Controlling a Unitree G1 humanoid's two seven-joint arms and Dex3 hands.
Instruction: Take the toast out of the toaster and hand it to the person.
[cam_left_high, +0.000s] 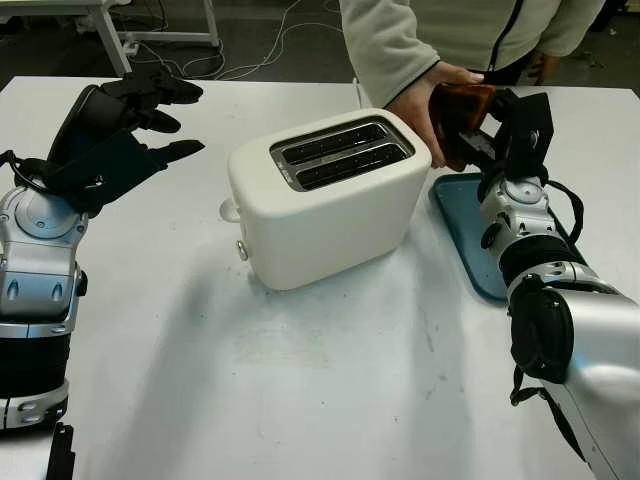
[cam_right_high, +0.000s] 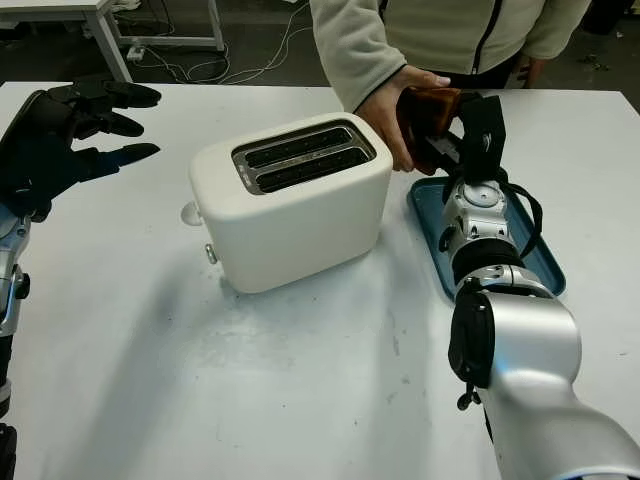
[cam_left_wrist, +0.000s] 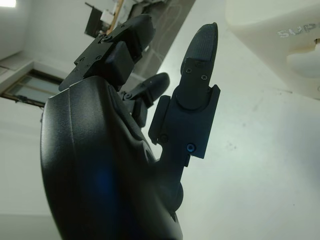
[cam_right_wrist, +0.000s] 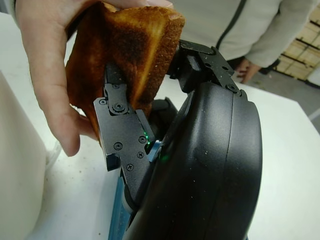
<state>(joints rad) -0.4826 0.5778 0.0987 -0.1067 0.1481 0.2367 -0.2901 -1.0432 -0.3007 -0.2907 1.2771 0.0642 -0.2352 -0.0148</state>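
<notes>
White table (cam_left_high: 300, 400) with cream toaster (cam_left_high: 325, 200) and blue tray (cam_left_high: 470, 235) directly on it.

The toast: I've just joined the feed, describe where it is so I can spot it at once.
Find the white toaster in the middle of the table; the blue tray lies beside it. Above the tray's far end, the right hand grips the toast, and a person's hand clasps it too. It is the only browned slice.

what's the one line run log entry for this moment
phase: handover | right robot hand: shut on toast | person's hand: gripping toast | toaster: slots empty | left robot hand: open, raised left of toaster
</notes>
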